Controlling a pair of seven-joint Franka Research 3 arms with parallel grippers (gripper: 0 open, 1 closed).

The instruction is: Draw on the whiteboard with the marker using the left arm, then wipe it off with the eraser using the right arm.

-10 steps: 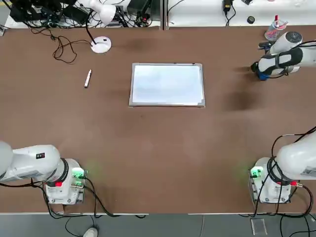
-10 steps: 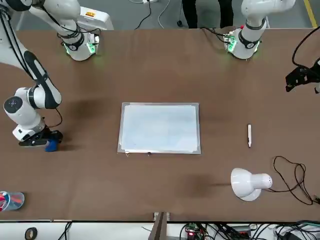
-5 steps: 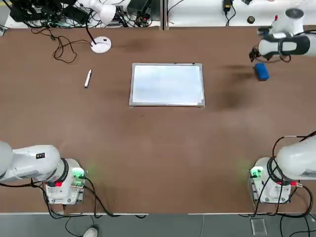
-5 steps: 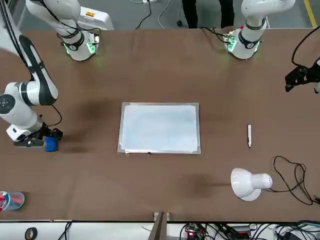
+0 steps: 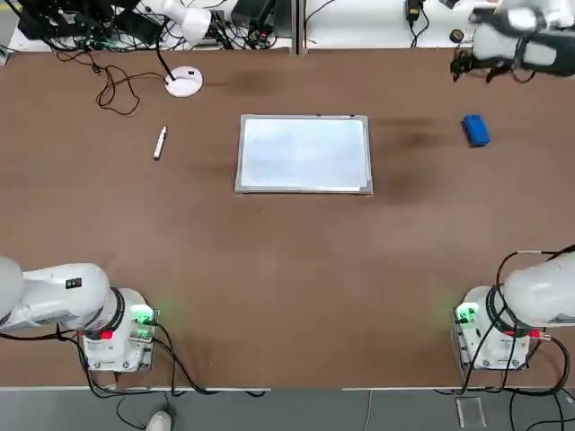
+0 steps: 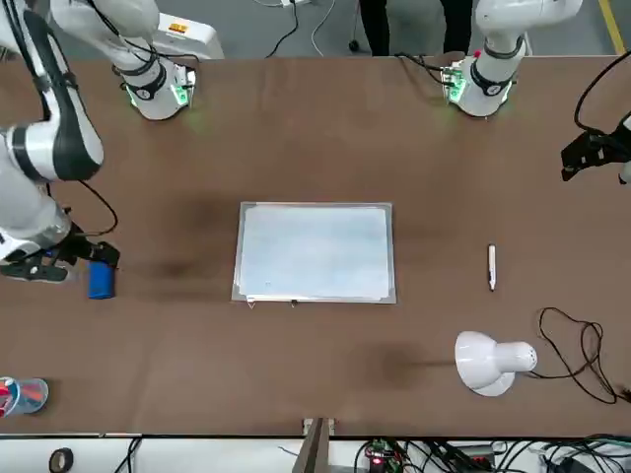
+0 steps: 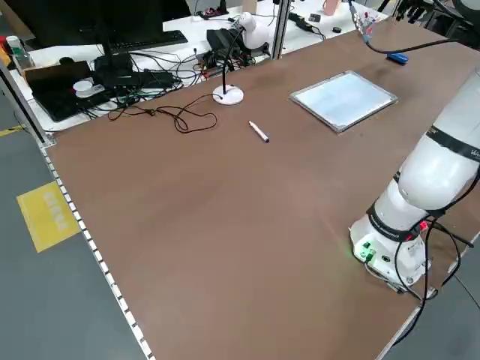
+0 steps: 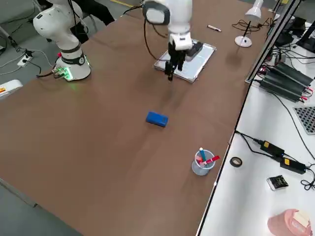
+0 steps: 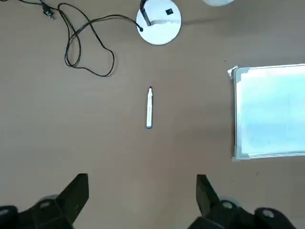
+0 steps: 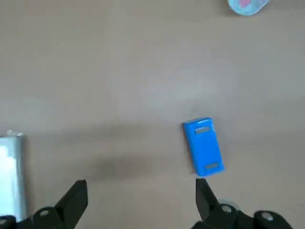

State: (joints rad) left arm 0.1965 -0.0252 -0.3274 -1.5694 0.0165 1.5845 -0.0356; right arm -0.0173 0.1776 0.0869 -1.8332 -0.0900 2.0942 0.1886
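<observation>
The whiteboard (image 5: 304,153) lies flat mid-table with no marks showing on it. On its left the marker (image 5: 159,143) rests on the table; the left wrist view shows it (image 9: 149,107) far below my open left gripper (image 9: 141,191), which hangs high at the table's left side (image 6: 592,153). The blue eraser (image 5: 475,129) lies loose to the right of the board. My right gripper (image 10: 140,195) is open and empty, raised above the table with the eraser (image 10: 203,146) beneath and a little beside it; the front view shows it (image 6: 74,258) close by the eraser (image 6: 101,280).
A white lamp (image 5: 184,83) with a looping cable stands at the back left. A clear cup with red items (image 8: 203,163) sits near the back right corner. Cables and gear crowd the bench behind the table. Both arm bases (image 5: 121,328) (image 5: 485,328) stand at the near edge.
My right gripper has lifted off the eraser and drawn away toward the whiteboard, leaving the eraser on the table. The left arm, marker and whiteboard have not moved.
</observation>
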